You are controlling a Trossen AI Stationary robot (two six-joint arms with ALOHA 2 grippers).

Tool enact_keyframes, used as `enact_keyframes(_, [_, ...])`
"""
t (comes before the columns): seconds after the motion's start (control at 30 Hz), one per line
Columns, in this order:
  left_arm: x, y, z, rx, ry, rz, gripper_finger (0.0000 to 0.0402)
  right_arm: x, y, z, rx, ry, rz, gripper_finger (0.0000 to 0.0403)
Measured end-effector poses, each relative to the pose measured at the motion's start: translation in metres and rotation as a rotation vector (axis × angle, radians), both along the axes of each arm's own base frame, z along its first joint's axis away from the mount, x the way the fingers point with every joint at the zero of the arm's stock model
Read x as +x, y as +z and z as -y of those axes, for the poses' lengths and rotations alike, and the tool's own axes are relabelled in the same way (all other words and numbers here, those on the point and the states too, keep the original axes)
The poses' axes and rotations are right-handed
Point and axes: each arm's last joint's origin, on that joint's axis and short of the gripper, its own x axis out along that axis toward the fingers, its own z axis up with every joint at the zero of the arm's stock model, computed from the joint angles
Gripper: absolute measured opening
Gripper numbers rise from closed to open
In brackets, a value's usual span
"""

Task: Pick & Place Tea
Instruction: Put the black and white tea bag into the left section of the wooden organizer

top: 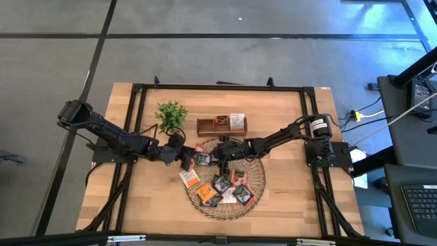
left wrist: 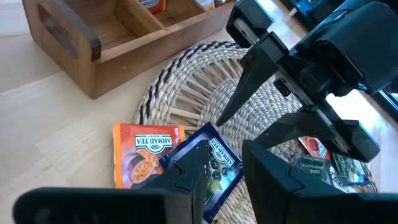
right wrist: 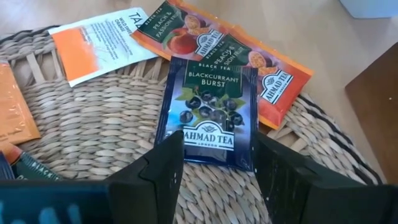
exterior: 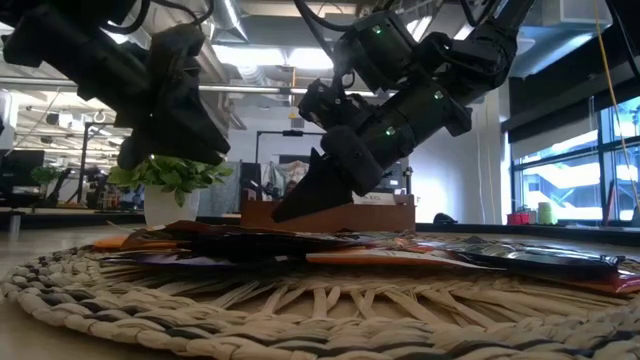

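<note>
On the round woven tray (top: 225, 205) at the counter's (top: 287, 205) near-centre lie most of the tea sachets (top: 222, 188), loosely overlapped, orange and dark wrappers mixed; a few rest at the tray's left rim. Behind the tray stands the wooden box (top: 221, 125), two compartments already holding sachets, likely the destination, with a small green plant (top: 171, 115) to its left. Both arms converge on the tray's far edge, both at the same dark blue sachet. Right gripper (right wrist: 214, 171): fingers apart, straddling the lower edge of a dark blue blackcurrant sachet (right wrist: 208, 112) that lies flat on the weave, partly over an orange peach sachet (right wrist: 249, 59); not yet pinched, no lift evident. Left gripper (left wrist: 224, 171): fingers parted part-way, poised low over the same dark blue sachet (left wrist: 214, 163) beside an orange one (left wrist: 144, 149) at the tray's left edge; contact cannot be confirmed, and nothing appears lifted. Judgement: both at pre-grasp; flat, thin sachets will need an edge catch, and overlapping neighbours may drag along.
</note>
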Motion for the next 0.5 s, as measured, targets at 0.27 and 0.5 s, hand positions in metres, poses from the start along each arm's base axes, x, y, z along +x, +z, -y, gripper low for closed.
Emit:
enact_keyframes(0.27, [0.000,0.000,0.000,-0.003,0.001,0.004,0.0097,0.000,0.000,0.000,-0.002,0.001,0.003,0.0186])
enact_keyframes(0.5, [0.000,0.000,0.001,-0.062,0.003,0.015,0.0098,0.003,-0.017,0.000,-0.002,-0.001,-0.004,0.0186])
